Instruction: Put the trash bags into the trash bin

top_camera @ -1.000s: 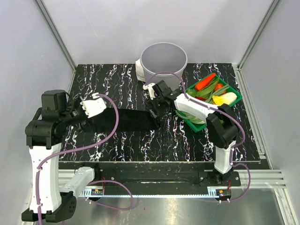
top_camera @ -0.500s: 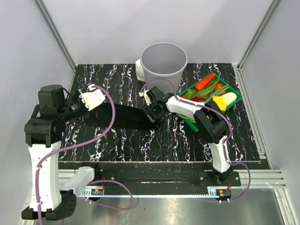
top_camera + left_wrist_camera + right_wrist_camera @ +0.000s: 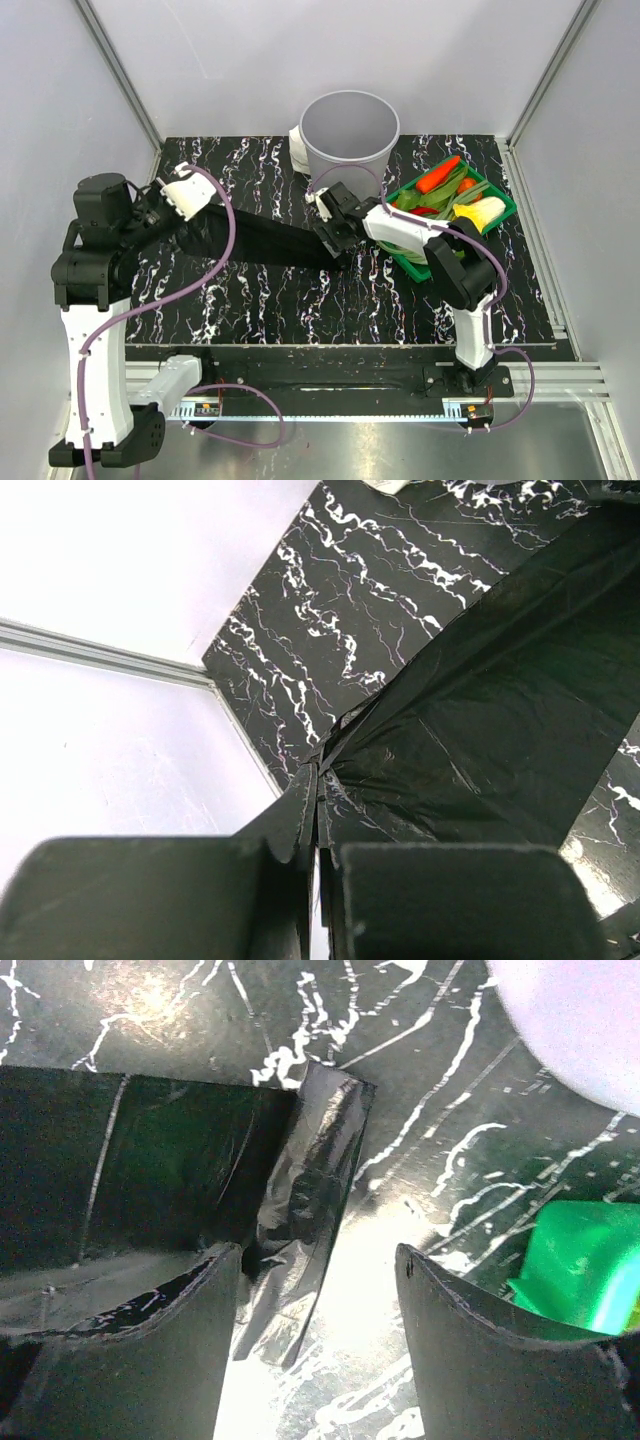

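Note:
The black trash bag (image 3: 265,245) lies stretched across the marbled table from left to centre. My left gripper (image 3: 190,226) is shut on the bag's left corner and holds it off the table; in the left wrist view the film (image 3: 500,700) fans out from the pinched gripper tips (image 3: 318,772). At the bag's right end my right gripper (image 3: 336,242) is open. In the right wrist view that gripper (image 3: 320,1252) straddles the folded, crinkled end of the bag (image 3: 305,1185) without closing on it. The grey trash bin (image 3: 350,130) stands upright and empty at the back centre.
A green basket (image 3: 497,215) of vegetables sits right of the right gripper, its corner (image 3: 580,1260) close to the right finger. A small white roll (image 3: 297,146) stands behind the bin's left side. Enclosure walls ring the table.
My left gripper has risen and moved toward the back of the table with the bag's corner, so the bag now slants. The right gripper has shifted a little along the bag's right end.

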Controlling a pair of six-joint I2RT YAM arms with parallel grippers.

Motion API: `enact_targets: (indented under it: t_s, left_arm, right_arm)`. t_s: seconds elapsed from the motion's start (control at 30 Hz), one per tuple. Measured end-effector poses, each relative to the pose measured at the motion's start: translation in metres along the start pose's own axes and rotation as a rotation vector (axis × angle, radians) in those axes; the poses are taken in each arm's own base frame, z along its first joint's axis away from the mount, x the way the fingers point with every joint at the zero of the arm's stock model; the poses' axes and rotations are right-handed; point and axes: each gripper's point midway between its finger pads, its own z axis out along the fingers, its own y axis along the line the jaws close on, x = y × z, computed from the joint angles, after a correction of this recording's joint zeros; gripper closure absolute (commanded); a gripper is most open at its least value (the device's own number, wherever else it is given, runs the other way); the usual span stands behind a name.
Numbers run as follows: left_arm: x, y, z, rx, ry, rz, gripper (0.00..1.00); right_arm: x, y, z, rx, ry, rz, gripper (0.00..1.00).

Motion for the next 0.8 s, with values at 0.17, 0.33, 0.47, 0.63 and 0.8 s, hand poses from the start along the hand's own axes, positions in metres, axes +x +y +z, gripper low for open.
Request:
enact_targets:
  t_s: [0.17, 0.33, 0.47, 0.63, 0.8]
  left_arm:
    - [-0.009, 0.009, -0.009, -0.033, -0.02, 0.009, 1.0]
    - [-0.017, 0.016, -0.018, -0.066, -0.038, 0.022, 1.0]
    - [-0.019, 0.018, -0.02, -0.072, -0.04, 0.024, 1.0]
    - [-0.017, 0.018, -0.02, -0.073, -0.028, 0.029, 1.0]
    - [-0.016, 0.019, -0.022, -0.079, -0.021, 0.03, 1.0]
  right_arm:
    - [-0.004, -0.016, -0.011, 0.043, -0.023, 0.015, 0.32]
    - [-0.003, -0.025, -0.016, 0.078, -0.024, 0.012, 0.32]
    - [-0.004, -0.027, -0.018, 0.082, -0.027, 0.008, 0.32]
    - [-0.008, -0.025, -0.022, 0.071, -0.043, 0.01, 0.31]
    - [-0.009, -0.018, -0.022, 0.033, -0.047, 0.019, 0.31]
